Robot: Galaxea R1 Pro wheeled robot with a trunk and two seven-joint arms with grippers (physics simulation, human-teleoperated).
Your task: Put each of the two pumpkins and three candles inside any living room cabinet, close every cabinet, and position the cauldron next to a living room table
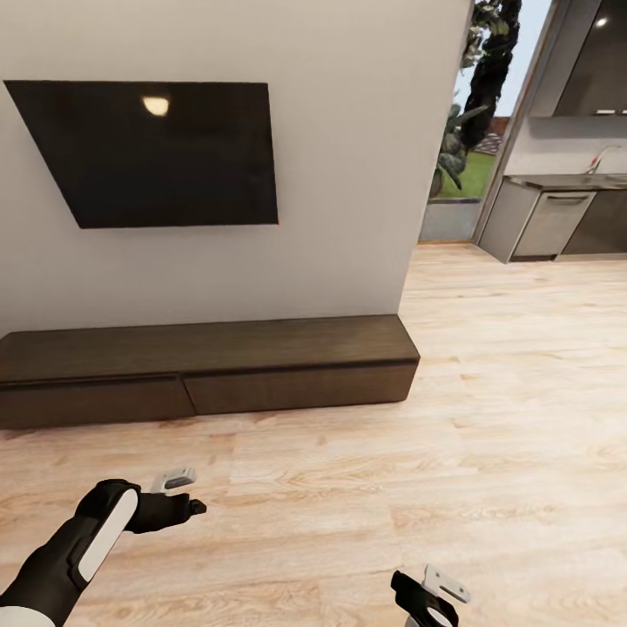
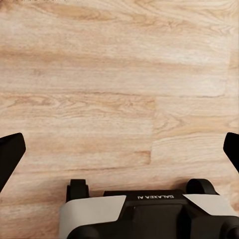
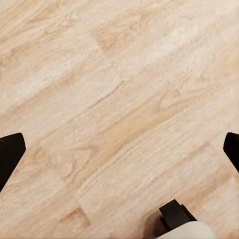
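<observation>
Against the wall: the cabinet point(image 1: 209, 370) runs long and low along the foot of the pale wall point(image 1: 348, 157), its right end stopping just short of the wall's corner.
Floor: pale wood planks point(image 1: 488, 418) with visible grain spread wide and bare from the cabinet's front to both arms, and on to the right toward the kitchen.
Wall: flat, matte, light grey; it ends at a vertical edge, right of which a glazed opening shows green plants point(image 1: 475, 87).
Screen: a flat black rectangular panel point(image 1: 148, 152) hangs on the wall above the cabinet, well apart from its top, with a lamp reflected in it.
Cabinet: dark brown wood, boxy, flat top; two handleless fronts sit flush, with a thin seam between them.
Kitchen: grey units point(image 1: 549, 218) and a steel-coloured worktop stand far right, well apart from the cabinet.
Left end effector point(image 1: 183, 492): black fingers on a black-and-white arm, held above the planks in front of the cabinet, well apart from it; in the left wrist view the two fingertips point(image 2: 11, 154) stand wide apart at the picture's edges, nothing between them but floor.
Right end effector point(image 1: 427, 596): low at the head view's lower edge, over bare floor; in the right wrist view its fingertips point(image 3: 11, 152) are likewise spread wide, gripping nothing.
</observation>
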